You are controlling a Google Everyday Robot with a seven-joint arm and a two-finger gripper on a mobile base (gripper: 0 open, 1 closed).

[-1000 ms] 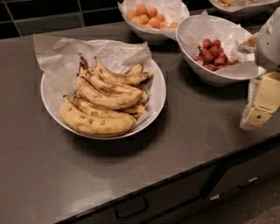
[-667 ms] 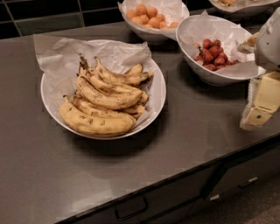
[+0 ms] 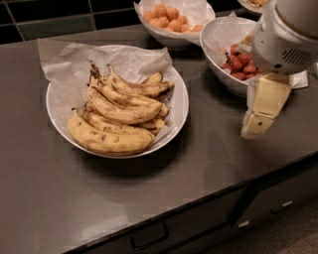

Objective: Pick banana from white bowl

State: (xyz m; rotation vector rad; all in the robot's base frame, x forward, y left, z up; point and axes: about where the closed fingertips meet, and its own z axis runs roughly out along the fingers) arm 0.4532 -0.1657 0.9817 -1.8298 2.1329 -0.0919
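Table [image 3: 208,163]: gripper [image 3: 259,111], jaws open, hangs clear of white bowl [image 3: 183,116]; we advise taking top banana [image 3: 124,106] crosswise.

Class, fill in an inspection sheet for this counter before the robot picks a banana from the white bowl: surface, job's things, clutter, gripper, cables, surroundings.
Surface: dark grey counter, nothing spilled.
Job's things: white bowl at the left, lined with crumpled paper; several brown-spotted bananas piled inside.
Clutter: bowl of red berries at the right; bowl of small orange balls behind.
Gripper: gripper hangs at the right, in front of the berry bowl, apart from the bananas, holding nothing.
Cables: nothing seen.
Surroundings: dark tiled wall behind; drawers under the counter.
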